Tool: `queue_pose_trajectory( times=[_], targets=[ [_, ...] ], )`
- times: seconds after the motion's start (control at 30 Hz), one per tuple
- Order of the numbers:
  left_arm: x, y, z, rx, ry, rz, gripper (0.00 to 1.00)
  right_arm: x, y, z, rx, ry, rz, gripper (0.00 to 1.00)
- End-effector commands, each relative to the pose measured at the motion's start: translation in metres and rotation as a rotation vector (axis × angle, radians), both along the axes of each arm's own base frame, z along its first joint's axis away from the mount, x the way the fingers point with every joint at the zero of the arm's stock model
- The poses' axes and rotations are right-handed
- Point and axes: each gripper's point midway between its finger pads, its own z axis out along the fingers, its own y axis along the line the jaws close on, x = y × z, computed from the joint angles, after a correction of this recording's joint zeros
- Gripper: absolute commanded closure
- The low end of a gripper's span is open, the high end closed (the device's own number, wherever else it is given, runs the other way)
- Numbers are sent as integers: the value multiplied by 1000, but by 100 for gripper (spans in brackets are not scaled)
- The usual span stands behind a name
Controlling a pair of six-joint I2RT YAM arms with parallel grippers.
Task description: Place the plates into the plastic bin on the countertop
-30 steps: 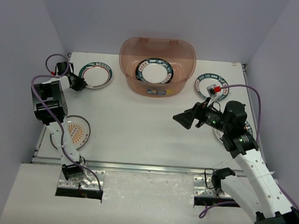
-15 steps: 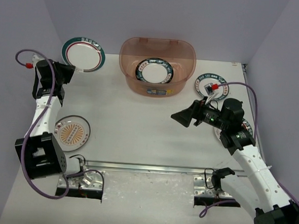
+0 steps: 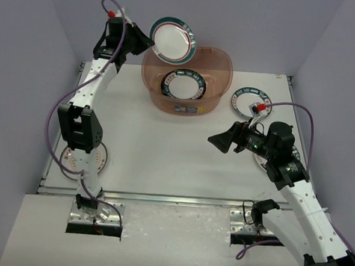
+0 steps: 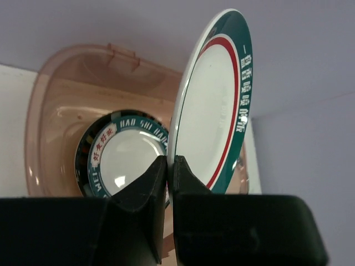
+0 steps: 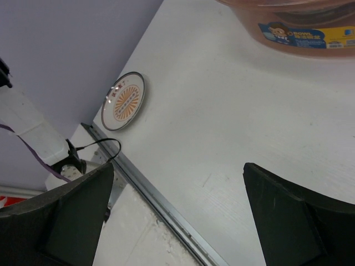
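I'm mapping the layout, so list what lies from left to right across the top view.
Orange plate → plastic bin → lettered plate lying flat beside the bin. Left out: the raised plate, which overlaps the bin.

Left arm reaches far forward, left end effector [image 3: 148,44] clamped tight; right end effector [image 3: 218,140] hovers, fingers spread wide.

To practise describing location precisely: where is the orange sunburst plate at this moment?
In the right wrist view, the orange sunburst plate lies flat on the countertop, near its left front corner.
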Motion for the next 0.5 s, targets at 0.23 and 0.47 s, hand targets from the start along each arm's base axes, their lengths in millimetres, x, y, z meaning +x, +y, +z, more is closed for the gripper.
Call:
queue_pose_trajectory(
  times=[0.23, 0.47],
  targets=[
    [12, -55, -84, 103, 134, -196, 100, 2, -18, 21, -76, -94, -75, 1],
    [21, -64, -128, 103, 209, -215, 79, 3, -15, 18, -70, -82, -59, 1]
  ],
)
